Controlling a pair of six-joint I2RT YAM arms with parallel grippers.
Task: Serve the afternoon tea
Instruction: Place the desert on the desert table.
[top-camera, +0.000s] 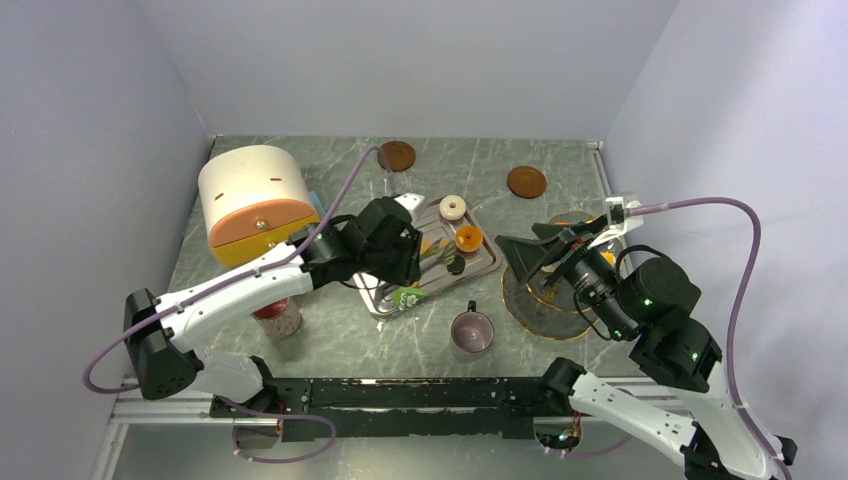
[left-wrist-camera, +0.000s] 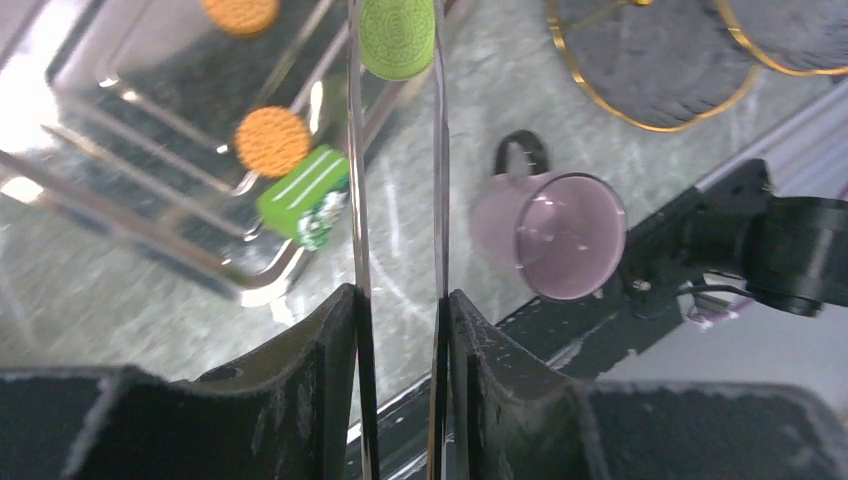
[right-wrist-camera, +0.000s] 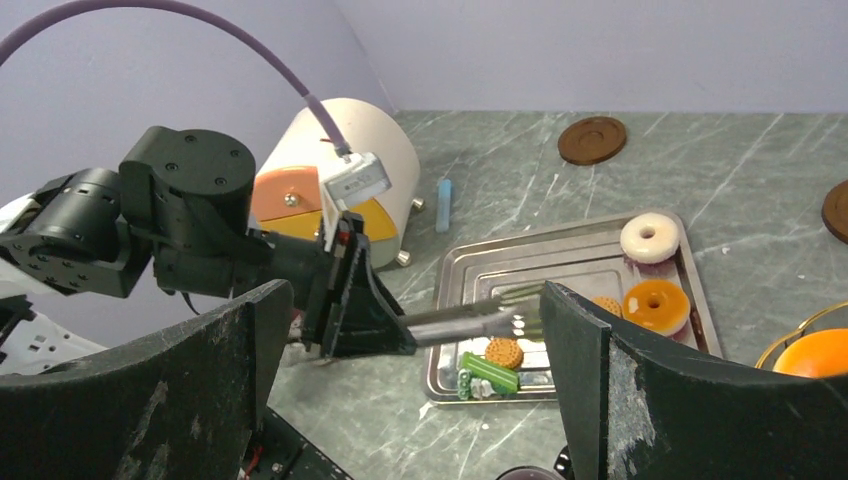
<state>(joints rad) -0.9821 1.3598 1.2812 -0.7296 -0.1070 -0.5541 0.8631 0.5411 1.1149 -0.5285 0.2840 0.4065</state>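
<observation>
My left gripper (top-camera: 400, 262) is shut on a pair of thin metal tongs (left-wrist-camera: 355, 200), whose tips pinch a green round cookie (left-wrist-camera: 397, 35) above the near right edge of the steel tray (top-camera: 487, 262). The tongs also show in the right wrist view (right-wrist-camera: 470, 322). On the tray lie a cream ring (top-camera: 453, 207), an orange ring (top-camera: 467, 238) and orange cookies (left-wrist-camera: 272, 140). The pinkish mug (top-camera: 472, 331) stands upright on the table in front of the tray, and shows in the left wrist view (left-wrist-camera: 560, 232). My right gripper (top-camera: 540, 245) is open and empty, right of the tray.
A green packet (left-wrist-camera: 305, 197) lies in the tray's near corner. A white and orange drum (top-camera: 250, 200) stands at the back left, a red-lidded jar (top-camera: 278, 315) near the left arm. Two brown coasters (top-camera: 397, 156) (top-camera: 526, 182) lie at the back. Gold-rimmed plates (top-camera: 545, 305) sit under my right gripper.
</observation>
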